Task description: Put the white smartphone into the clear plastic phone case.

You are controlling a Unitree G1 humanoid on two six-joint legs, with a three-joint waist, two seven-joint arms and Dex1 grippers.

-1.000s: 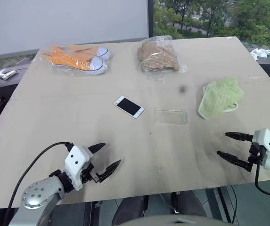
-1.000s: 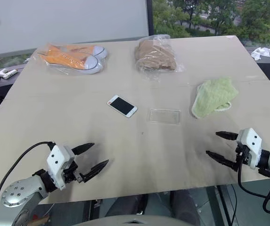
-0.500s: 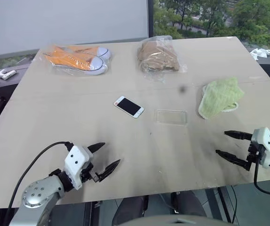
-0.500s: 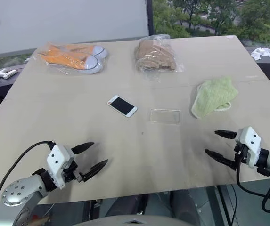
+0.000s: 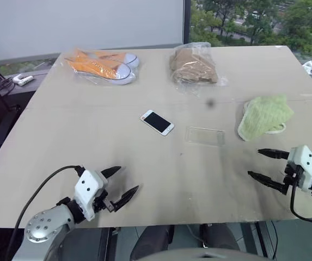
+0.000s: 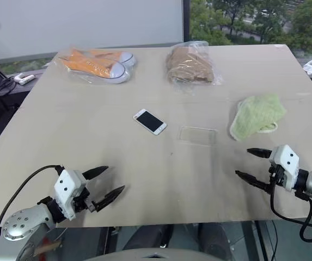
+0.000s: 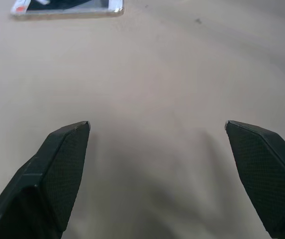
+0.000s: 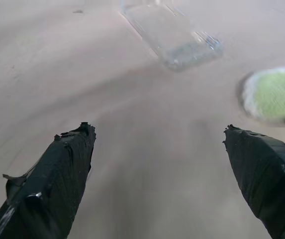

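The white smartphone [image 5: 157, 122] lies flat mid-table, long axis diagonal, just left of the clear plastic phone case [image 5: 205, 136]. Both sit well ahead of the left gripper [image 5: 124, 185] and right gripper [image 5: 261, 165], fingers spread, empty; the left is nearer the phone.

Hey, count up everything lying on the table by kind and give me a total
White smartphone: 1
Clear plastic phone case: 1
Bagged pair of orange sneakers: 1
Bagged tan item: 1
Green cloth: 1
Total: 5

office-like room: table [image 5: 90, 141], window [image 5: 254, 19]
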